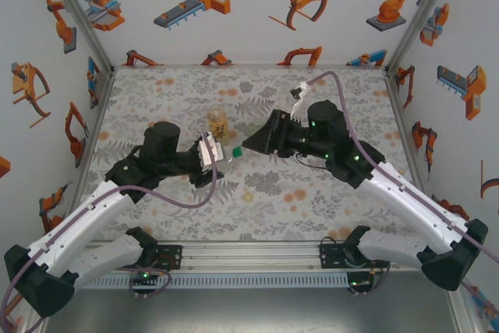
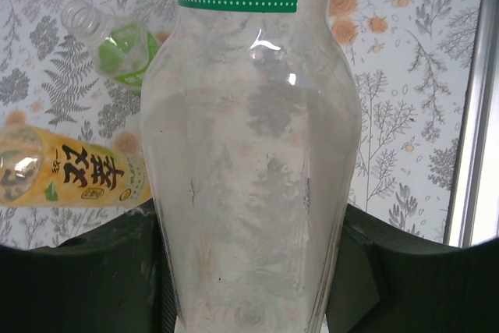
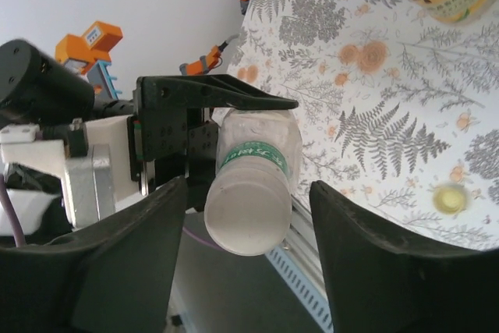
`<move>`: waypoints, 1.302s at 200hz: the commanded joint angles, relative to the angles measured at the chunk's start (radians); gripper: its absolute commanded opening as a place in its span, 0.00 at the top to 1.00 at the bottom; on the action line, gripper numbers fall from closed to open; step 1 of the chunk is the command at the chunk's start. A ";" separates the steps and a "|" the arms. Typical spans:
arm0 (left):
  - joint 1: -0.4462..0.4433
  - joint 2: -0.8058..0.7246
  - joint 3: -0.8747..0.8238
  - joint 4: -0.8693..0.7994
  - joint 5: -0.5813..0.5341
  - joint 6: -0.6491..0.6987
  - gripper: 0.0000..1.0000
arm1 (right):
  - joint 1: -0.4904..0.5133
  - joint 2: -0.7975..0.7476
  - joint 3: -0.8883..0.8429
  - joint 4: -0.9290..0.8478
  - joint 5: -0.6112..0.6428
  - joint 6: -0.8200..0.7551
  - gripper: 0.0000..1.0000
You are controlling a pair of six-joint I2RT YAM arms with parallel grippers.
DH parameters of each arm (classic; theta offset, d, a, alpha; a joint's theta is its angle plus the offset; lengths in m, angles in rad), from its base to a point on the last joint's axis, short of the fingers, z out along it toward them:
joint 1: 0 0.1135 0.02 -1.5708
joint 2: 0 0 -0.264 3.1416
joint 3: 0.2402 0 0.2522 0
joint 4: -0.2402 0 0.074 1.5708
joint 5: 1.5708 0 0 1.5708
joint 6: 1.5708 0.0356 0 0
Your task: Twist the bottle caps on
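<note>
My left gripper [image 2: 249,271] is shut on the slim colourless bottle [image 2: 249,138] with the green label and holds it off the table, pointing toward the right arm. The bottle's whitish round end [image 3: 248,216] looks like a cap. It sits between the fingers of my right gripper [image 3: 248,220], which stands open with a gap on each side. From above, the two grippers meet at the bottle's green label [image 1: 236,151]. A pale yellow cap [image 3: 450,199] lies loose on the table [image 1: 248,196]. The amber bottle [image 1: 217,124] stands behind the left gripper.
A squat green-tinted bottle [image 2: 125,44] stands on the patterned table with its neck open, just beyond the amber bottle [image 2: 70,173]. Printed walls close in the table on three sides. The metal rail [image 1: 249,255] runs along the near edge.
</note>
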 commanded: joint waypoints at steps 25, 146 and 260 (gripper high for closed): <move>-0.004 0.005 0.012 0.013 0.124 0.025 1.00 | -0.009 -0.086 0.061 -0.065 -0.064 -0.466 0.38; -0.004 0.050 0.055 -0.088 0.273 0.070 1.00 | -0.009 -0.065 0.143 -0.281 -0.530 -1.452 0.36; -0.005 0.054 0.064 -0.095 0.294 0.074 1.00 | -0.004 -0.029 0.088 -0.213 -0.525 -1.441 0.46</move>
